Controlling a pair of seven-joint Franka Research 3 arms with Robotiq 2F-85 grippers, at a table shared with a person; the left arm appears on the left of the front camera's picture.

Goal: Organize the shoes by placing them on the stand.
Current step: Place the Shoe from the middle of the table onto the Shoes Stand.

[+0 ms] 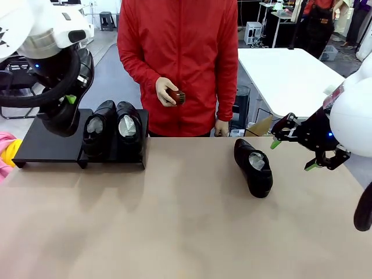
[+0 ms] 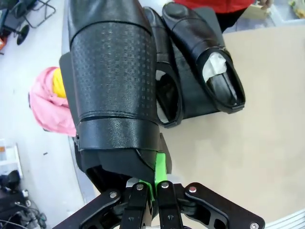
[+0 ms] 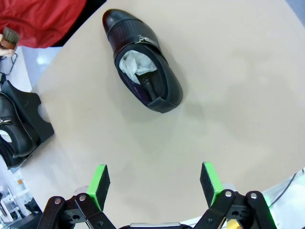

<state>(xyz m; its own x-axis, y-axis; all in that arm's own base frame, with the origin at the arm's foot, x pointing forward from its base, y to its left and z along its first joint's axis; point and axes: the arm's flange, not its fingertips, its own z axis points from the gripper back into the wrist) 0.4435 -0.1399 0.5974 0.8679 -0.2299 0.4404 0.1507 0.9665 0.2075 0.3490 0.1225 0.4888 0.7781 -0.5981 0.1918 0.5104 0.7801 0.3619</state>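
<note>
Shoe one (image 1: 254, 168) (image 3: 143, 81): found flat on table (image 1: 186, 232), right of middle, toe aimed at far edge, white paper stuffed in opening. Sat well apart from stand (image 1: 46, 145).

Spotted right gripper (image 1: 293, 155) (image 3: 155, 186) just beside it, up off the table on the right side. Jaws spread wide, nothing between the green pads.

Further back, left side: found left gripper (image 1: 71, 100) (image 2: 157, 176) clamped tight on heel rim of shoe two (image 1: 58, 119) (image 2: 112, 71). Hung toe-up with patterned upper turned to the wrist camera. Placed it over stand's left section; couldn't tell whether heel touched the platform.

Logged shoe three (image 1: 96, 132) (image 2: 164, 90) and shoe four (image 1: 129, 129) (image 2: 209, 57) upright on stand's right section, side by side and touching, toes pointing away from robot, paper visible inside both.

Noted pink cloth (image 1: 4, 145) (image 2: 47, 105) off table's left edge, past the stand.

Farthest: saw person in red jacket (image 1: 180, 52) standing at far side of table, one hand (image 1: 164, 92) holding small brown brush (image 1: 178, 97) (image 3: 9, 37) at waist height.
</note>
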